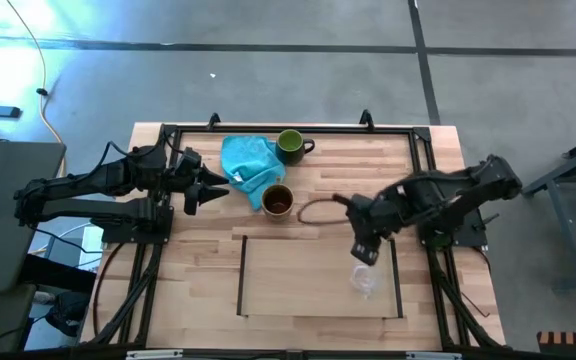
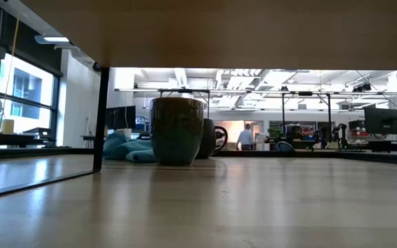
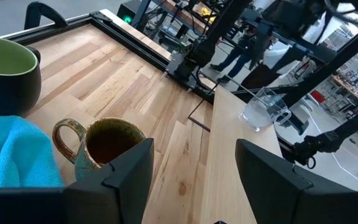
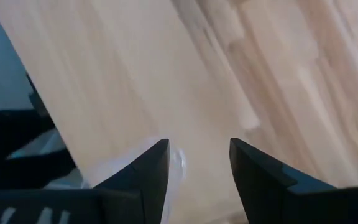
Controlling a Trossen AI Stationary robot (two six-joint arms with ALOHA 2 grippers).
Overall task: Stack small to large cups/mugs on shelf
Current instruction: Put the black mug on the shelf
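Cups are one-third placed: the clear glass cup [image 1: 365,281] sits on the shelf [image 1: 308,270] at its right end beneath the right gripper [image 1: 364,250], fingers spread, while the green mug [image 1: 290,146] and brown mug [image 1: 278,201] wait on the counter [image 1: 198,270] by the idle, spread left gripper [image 1: 212,190].

The flat pale wooden shelf board with thin dark rails [image 1: 308,262] stands raised above the striped-plank wooden tabletop [image 1: 208,290], toward its near edge. The small clear glass cup [image 1: 365,281] is set on the board near its right rail. Behind the board, the brown handled mug [image 1: 278,201] is placed just beside the crumpled turquoise cloth [image 1: 248,165], which lies to its left. The green handled mug [image 1: 290,146] is found farther back, to the right of the cloth.
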